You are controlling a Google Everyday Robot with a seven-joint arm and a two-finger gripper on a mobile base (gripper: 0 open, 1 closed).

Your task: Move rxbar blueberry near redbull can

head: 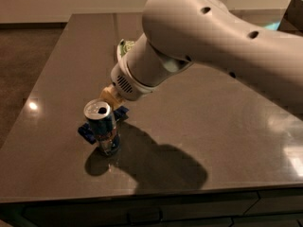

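The redbull can (103, 126) stands upright at the front left of the dark table (213, 126), its silver top and tab hole showing. The rxbar blueberry (87, 131), a flat dark blue wrapper, lies low just behind the can. Its ends stick out to the left and right of the can (122, 111), and its middle is hidden. My gripper (111, 98) is directly behind and above the can, at the bar's right end, opening, with the bar let go. The big white arm (199, 46) reaches in from the upper right.
A crinkled green chip bag (125, 47) lies farther back on the table, mostly hidden by the arm. A dark object (291, 13) stands at the far right corner. The table's front edge (142, 193) runs close below the can.
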